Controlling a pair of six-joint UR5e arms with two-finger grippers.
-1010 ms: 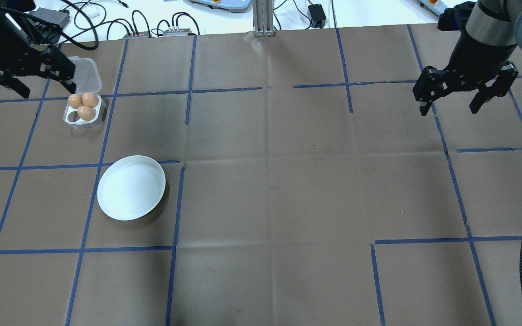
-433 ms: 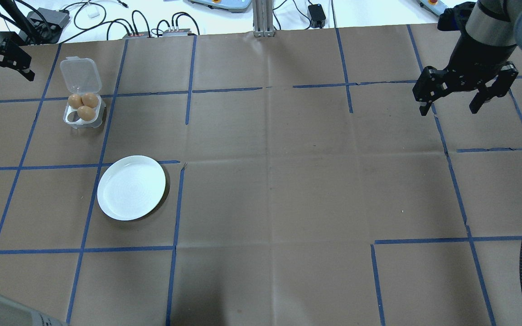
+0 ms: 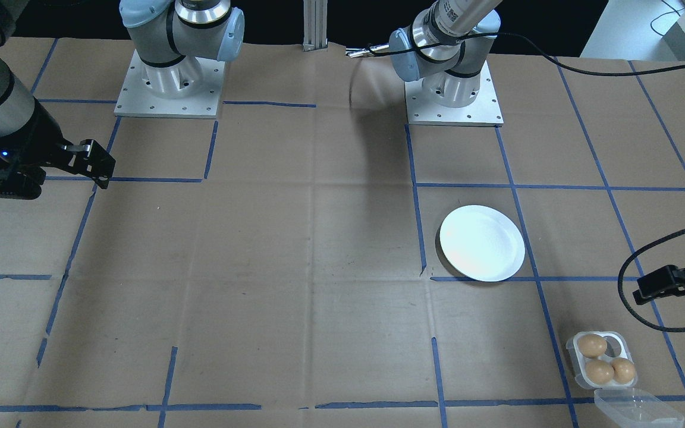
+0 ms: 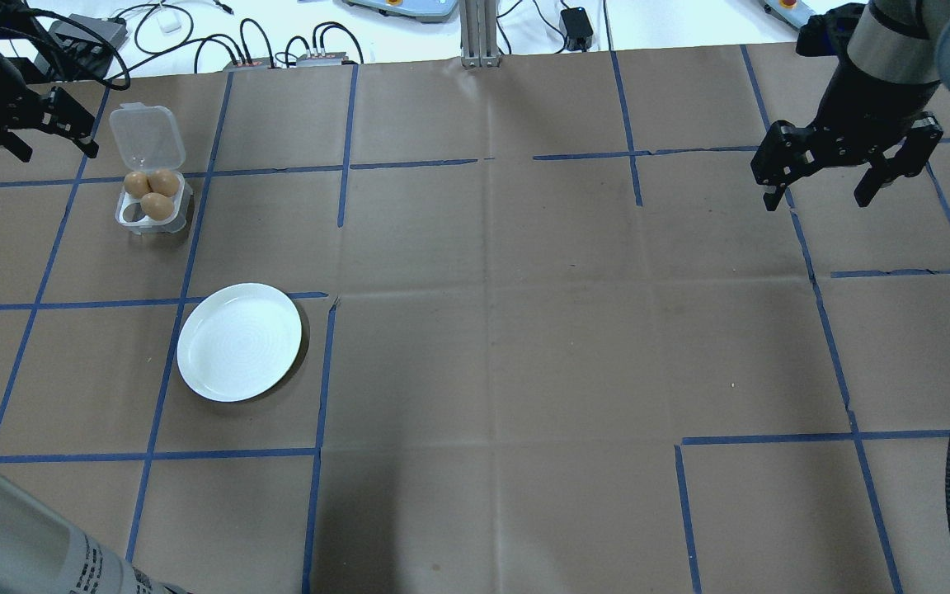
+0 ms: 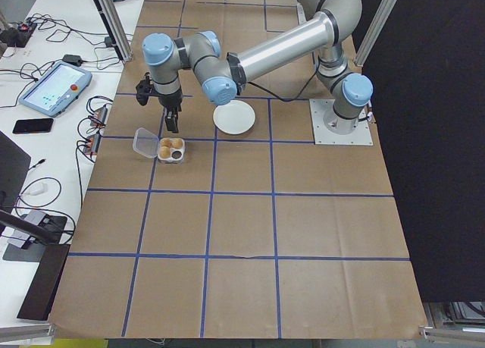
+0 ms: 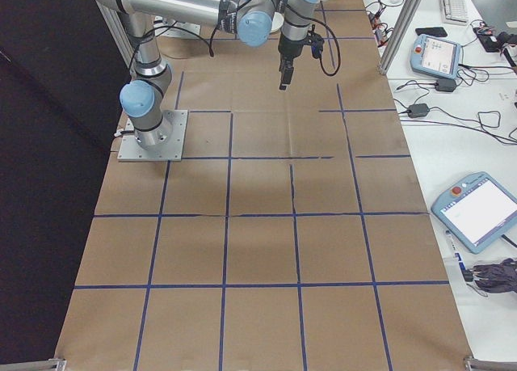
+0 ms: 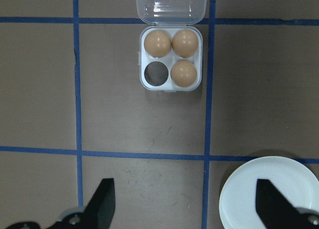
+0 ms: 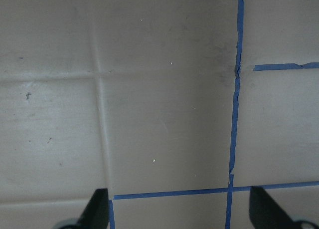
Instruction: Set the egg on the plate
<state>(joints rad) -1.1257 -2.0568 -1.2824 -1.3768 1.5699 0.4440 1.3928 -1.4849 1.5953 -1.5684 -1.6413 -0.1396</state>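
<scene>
Now I see the bench, brown paper gridded with blue tape. On its left lies the white plate, bare. Farther off sits the clear egg tray, lid open, with three eggs and one empty hole. My left hand hangs beside the tray, spread wide, holding nothing. My right hand hovers far right, likewise spread and empty.

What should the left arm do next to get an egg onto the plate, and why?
Probably bring the open left gripper over the egg tray and lower onto one egg. It holds nothing, sits beside the tray, three eggs are uncovered with the lid open, and the plate is bare.
</scene>
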